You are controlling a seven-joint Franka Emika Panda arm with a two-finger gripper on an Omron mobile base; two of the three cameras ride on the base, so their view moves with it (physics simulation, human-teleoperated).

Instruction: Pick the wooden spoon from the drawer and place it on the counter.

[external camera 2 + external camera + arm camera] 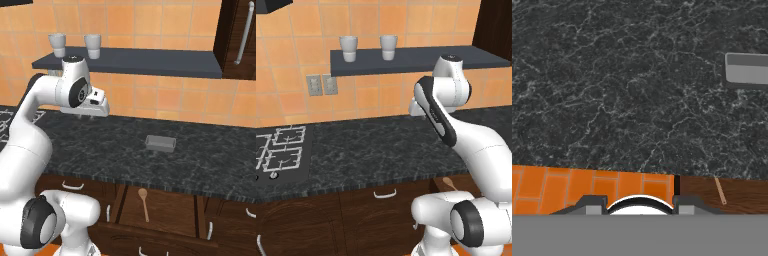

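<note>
Open drawer (165,207), wooden spoon (144,202) inside.

Tan wooden spoon (143,202), reddish-brown wood-grain drawer (170,207), black grey-veined counter (200,160).

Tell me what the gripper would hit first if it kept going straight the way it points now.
Most likely the counter: the hand view looks down on bare black stone ahead of the gripper. The grey tray lies off to one side, and the wooden spoon in the drawer is outside that line.
</note>
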